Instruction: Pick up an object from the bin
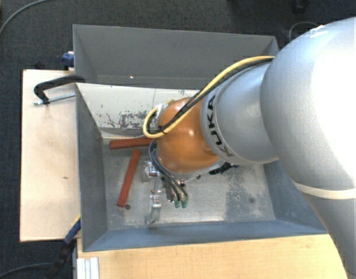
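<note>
- Bin (87,173), grey metal: entered by the arm (247,121) from the right, with an orange cover (183,141) borne at the wrist.
- Gripper (153,211): set low over the bin floor, near the front wall. Whether it is spread or pressed together cannot be told.
- Red stick (129,179), long and slanted: laid on the floor just left of the Gripper — apart from it.
- Second stick (128,145), red: laid crosswise behind the first, towards the back wall.

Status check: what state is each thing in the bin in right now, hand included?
Hand: down by the near wall of the bin, grip cannot be told.
Slanted red stick: lying flat, left of the hand, ungripped.
Back red stick: lying flat, crosswise, ungripped.
</note>
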### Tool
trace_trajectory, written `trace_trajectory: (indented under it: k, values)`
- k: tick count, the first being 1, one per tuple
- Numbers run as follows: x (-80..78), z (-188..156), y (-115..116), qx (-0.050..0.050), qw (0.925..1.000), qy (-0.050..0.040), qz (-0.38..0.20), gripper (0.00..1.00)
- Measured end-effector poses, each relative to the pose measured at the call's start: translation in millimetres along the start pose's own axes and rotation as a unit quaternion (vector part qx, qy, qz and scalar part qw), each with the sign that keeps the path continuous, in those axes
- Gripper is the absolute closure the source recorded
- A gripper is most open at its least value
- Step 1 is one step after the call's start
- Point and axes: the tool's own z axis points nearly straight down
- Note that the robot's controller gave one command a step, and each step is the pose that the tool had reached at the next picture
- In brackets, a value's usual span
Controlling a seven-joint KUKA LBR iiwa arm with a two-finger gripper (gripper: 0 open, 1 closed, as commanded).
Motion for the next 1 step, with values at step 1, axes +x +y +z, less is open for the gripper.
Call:
trace_trajectory:
  k: [1]
  values:
    - [-28.6,-5.8,73.2,-0.004,0.9989,-0.0054,0.046,0.00]
